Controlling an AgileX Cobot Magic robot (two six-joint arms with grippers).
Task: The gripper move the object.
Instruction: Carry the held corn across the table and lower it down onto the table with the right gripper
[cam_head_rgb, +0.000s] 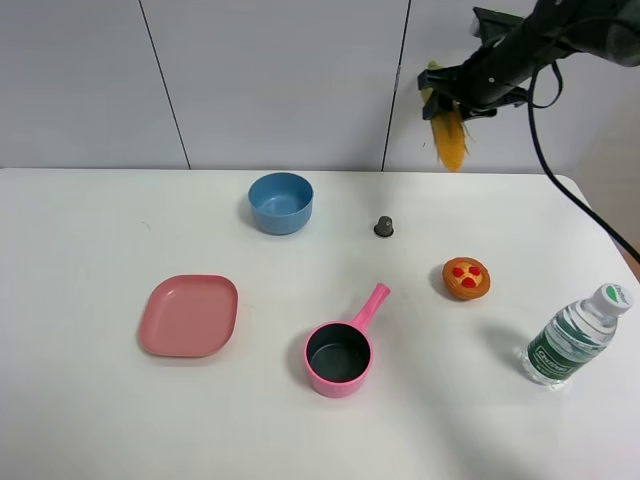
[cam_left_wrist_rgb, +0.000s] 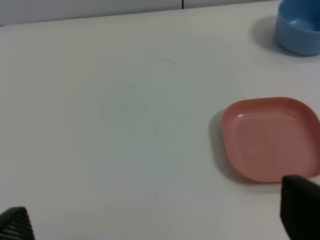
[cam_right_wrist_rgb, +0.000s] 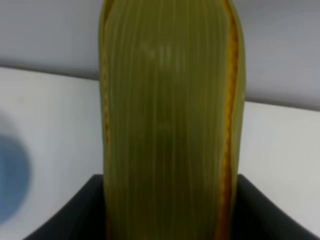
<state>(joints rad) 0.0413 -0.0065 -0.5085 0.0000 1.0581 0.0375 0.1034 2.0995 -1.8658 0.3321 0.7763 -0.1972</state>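
Note:
My right gripper (cam_head_rgb: 447, 100) is shut on the toy corn cob (cam_head_rgb: 449, 137) and holds it high in the air at the back right, in front of the wall. The cob hangs tip down, yellow with green husk. In the right wrist view the corn cob (cam_right_wrist_rgb: 170, 120) fills the frame between the dark jaws, its green husk side facing the camera. My left gripper (cam_left_wrist_rgb: 155, 225) is open and empty, its dark fingertips (cam_left_wrist_rgb: 300, 207) wide apart over bare table beside the pink plate (cam_left_wrist_rgb: 270, 137).
On the white table (cam_head_rgb: 80, 420) stand a blue bowl (cam_head_rgb: 281, 203), a pink plate (cam_head_rgb: 189, 315), a pink pan (cam_head_rgb: 340, 355), a small grey knob (cam_head_rgb: 384, 227), an orange tart with red dots (cam_head_rgb: 466, 278) and a water bottle (cam_head_rgb: 575, 338) at the right edge.

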